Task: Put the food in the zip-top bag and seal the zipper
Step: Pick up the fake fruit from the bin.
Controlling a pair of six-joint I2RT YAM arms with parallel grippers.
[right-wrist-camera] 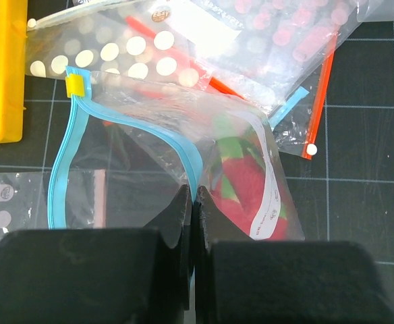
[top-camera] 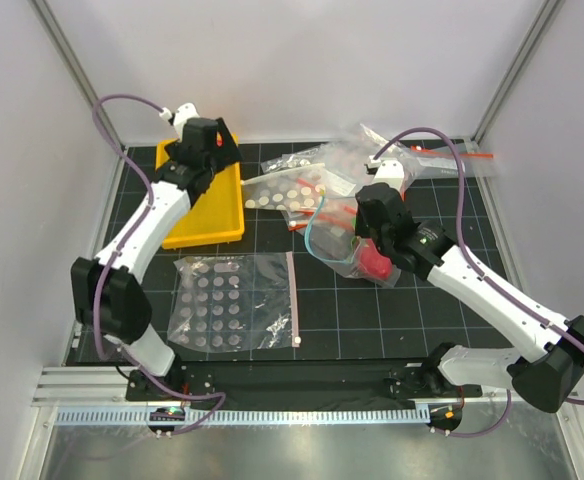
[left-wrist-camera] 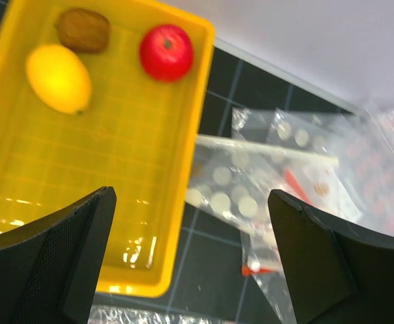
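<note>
Right gripper [right-wrist-camera: 192, 196] jaws are pinched shut on the blue zipper [right-wrist-camera: 61, 169] of the zip-top bag [right-wrist-camera: 136, 155], which lies mid-bench [top-camera: 372, 320] with one pink-red fruit [right-wrist-camera: 241, 192] inside. Left gripper [left-wrist-camera: 190, 202] jaws are wide open and empty above the yellow tray [left-wrist-camera: 136, 162], which holds three: lemon [left-wrist-camera: 59, 77], kiwi [left-wrist-camera: 82, 30], red ball [left-wrist-camera: 166, 52]. Both arms reach forward, wrists angled down.

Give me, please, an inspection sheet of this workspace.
Surface: black grid mat, partly covered by bags.
Job's things: lemon, kiwi and red ball in the yellow tray; pink-red fruit inside the clear bag; zipper open.
Clutter: dotted bag flat near the front; bag pile at the back.
Grippers: left gripper open above the tray; right gripper shut on the clear bag's mouth edge.
Cables: purple cables loop along both arms.
Surroundings: white walls, metal frame posts.
</note>
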